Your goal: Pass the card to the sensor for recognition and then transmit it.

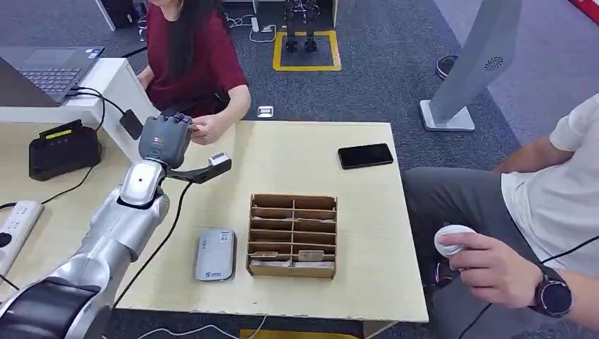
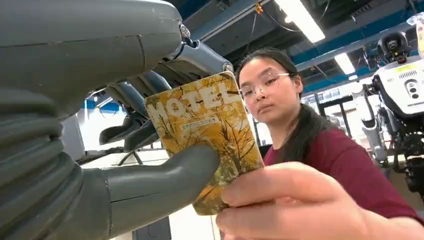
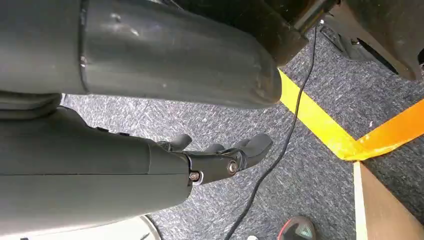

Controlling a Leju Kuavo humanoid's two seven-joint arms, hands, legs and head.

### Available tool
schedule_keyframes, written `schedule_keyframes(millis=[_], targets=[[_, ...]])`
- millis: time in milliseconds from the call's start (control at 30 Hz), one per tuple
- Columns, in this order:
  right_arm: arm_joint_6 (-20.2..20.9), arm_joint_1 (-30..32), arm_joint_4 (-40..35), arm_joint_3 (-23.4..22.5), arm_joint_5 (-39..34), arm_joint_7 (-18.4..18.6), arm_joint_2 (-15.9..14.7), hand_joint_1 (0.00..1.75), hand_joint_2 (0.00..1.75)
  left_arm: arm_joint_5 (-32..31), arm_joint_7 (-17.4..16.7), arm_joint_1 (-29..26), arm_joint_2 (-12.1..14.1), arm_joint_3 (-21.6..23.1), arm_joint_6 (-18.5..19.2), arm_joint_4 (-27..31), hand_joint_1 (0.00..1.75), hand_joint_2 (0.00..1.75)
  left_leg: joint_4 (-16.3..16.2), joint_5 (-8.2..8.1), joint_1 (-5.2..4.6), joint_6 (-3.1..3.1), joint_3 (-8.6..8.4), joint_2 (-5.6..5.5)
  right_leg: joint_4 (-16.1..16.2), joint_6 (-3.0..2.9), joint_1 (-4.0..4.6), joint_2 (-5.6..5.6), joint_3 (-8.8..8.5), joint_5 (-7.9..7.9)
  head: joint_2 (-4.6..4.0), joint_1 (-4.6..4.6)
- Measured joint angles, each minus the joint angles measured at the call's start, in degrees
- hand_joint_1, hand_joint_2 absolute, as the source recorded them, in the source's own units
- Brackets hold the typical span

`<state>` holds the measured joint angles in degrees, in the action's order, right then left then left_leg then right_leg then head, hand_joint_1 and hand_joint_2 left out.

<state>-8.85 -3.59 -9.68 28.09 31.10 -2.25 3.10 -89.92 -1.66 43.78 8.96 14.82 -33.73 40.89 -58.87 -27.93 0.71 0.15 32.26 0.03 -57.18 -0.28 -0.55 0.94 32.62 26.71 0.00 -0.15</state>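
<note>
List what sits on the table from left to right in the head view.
Power strip → black card terminal → left hand → grey card sensor → cardboard divider box → black phone.

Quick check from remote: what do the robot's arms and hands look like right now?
Left arm is shiny silver, a black cable alongside it. Left hand is grey with darker fingers and a small red mark. Close up, a ribbed grey cover and thick grey thumb. Right hand is dark grey with visible screws.
</note>
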Motion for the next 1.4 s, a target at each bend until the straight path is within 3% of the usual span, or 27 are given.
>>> schedule_keyframes(millis=[967,1000,1133,1267,1400], targets=[[-0.1,0.0,0.0,0.0,0.0,-0.1,0.0,0.0,0.0,0.0,0.0,0.3,0.6,0.2,0.7,-2.0,1.75,1.75,0.0,0.0,0.0,0.0,0.13,0.0,0.0,0.0,0.0,0.0,0.14,0.0,0.0,0.02],[-0.1,0.0,0.0,0.0,0.0,-0.1,0.0,0.0,0.0,0.0,0.0,0.3,0.6,0.2,0.8,-2.0,0.0,1.75,0.0,0.0,0.0,0.0,0.13,0.0,0.0,0.0,0.0,0.0,0.14,0.0,0.0,0.0],[-0.2,0.0,0.0,0.0,0.0,0.0,0.0,0.0,0.0,2.9,3.8,0.3,0.3,0.1,1.7,-2.0,0.0,1.75,0.0,0.01,0.0,0.0,0.13,-0.01,0.0,0.0,0.0,-0.01,0.15,0.0,0.0,0.0],[-0.2,0.0,0.0,0.0,0.0,0.3,0.0,0.0,0.0,5.9,7.7,0.3,-0.9,-1.5,5.1,-1.2,0.0,1.75,0.0,0.01,0.0,0.0,0.16,-0.04,0.0,0.0,0.0,-0.06,0.14,0.0,0.0,0.02],[-0.3,0.1,0.0,0.0,0.0,0.4,0.0,0.0,0.0,6.7,8.7,0.3,-1.6,-2.7,7.2,0.0,0.0,1.75,0.0,0.01,-0.01,0.0,0.16,-0.04,0.0,0.0,-0.01,-0.04,0.13,-0.01,0.0,0.0]])
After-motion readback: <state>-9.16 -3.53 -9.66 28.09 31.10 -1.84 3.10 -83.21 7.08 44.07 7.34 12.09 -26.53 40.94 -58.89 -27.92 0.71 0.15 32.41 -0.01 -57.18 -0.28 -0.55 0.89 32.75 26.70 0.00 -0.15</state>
